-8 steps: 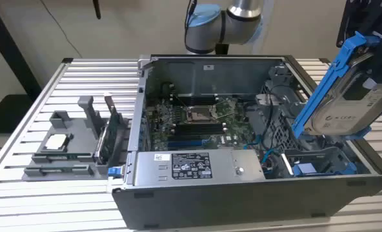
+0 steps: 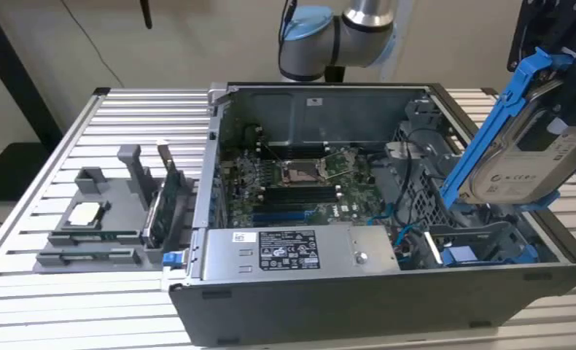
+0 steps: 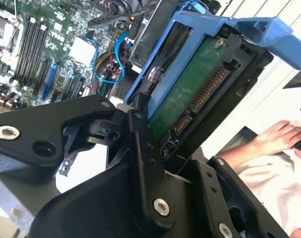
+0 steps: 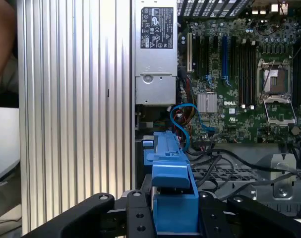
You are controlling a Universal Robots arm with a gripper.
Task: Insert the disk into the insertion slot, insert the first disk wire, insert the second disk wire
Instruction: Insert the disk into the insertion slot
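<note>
My gripper (image 4: 173, 210) pinches the disk (image 2: 529, 157) by its blue carrier, holding it steeply tilted above the open computer case (image 2: 366, 310) at the exterior view's right, just over the insertion slot (image 2: 483, 246), not yet inside.

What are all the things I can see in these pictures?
disk: one, silver-grey in blue frame, tilted above the case.
insertion slot: one, dark grey with blue rails, inside the case.
computer case: one, dark grey, on the table.
green board: one, inside the case.
power supply box: one, grey, inside the case.
table: one, silver slats.
grey holder: one, beside the case, exterior view's left.
person's hand: one, second wrist view.
robot arm: one, silver and blue, beyond the case.
end effector: one, black, shut on the disk.
</note>
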